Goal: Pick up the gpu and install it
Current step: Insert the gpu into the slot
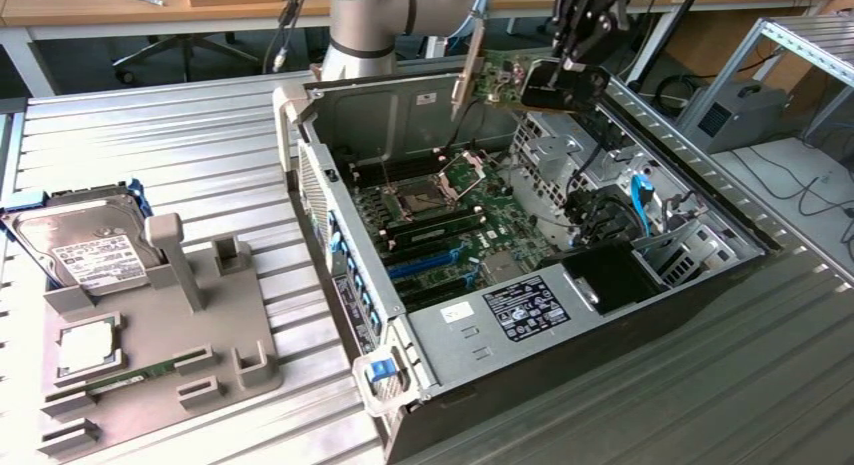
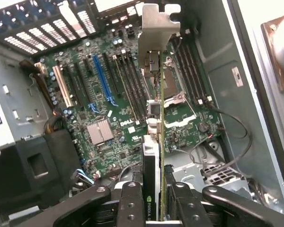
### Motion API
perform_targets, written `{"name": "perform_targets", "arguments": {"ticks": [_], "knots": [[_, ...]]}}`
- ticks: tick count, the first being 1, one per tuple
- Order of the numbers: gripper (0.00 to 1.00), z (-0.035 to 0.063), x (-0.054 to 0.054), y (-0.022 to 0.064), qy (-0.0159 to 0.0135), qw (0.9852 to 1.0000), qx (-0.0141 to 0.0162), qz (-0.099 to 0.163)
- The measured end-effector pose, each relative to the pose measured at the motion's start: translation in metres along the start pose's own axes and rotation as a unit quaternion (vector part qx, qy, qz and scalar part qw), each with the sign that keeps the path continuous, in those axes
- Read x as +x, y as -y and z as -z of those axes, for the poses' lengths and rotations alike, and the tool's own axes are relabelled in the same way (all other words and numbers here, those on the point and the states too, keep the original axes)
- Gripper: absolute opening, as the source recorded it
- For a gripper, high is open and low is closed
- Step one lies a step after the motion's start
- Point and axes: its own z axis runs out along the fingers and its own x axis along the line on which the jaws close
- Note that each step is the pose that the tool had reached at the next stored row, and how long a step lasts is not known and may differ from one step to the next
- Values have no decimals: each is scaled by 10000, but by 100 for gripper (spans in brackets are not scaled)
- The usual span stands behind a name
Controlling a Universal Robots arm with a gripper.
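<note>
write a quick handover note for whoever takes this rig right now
Pincer: shut on the graphics card, which is held edge-on with its metal bracket at the far end.
Card: in the air above the open computer case, with the main board below it.
Done: card is picked up and held over the case.
Left: card is not yet seated in any slot.
</note>
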Motion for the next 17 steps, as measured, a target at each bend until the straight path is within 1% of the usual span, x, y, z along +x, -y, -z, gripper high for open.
{"name": "perform_targets", "arguments": {"ticks": [1,3,6,10,11,12,14,15,17], "knots": [[27,0,-2,0,-3,9999,-3,122],[27,0,-4,-1,-8,9996,-6,269],[27,0,-7,-2,-16,9988,-10,485],[27,-1,-11,-3,-27,9967,-16,811],[27,-1,-11,-4,-29,9963,-17,859],[27,-1,-12,-4,-33,9953,-20,969],[27,-1,-14,-4,-38,9939,-22,1106],[27,-1,-14,-4,-41,9927,-24,1209],[27,-1,-15,-5,-45,9909,-27,1342]]}}
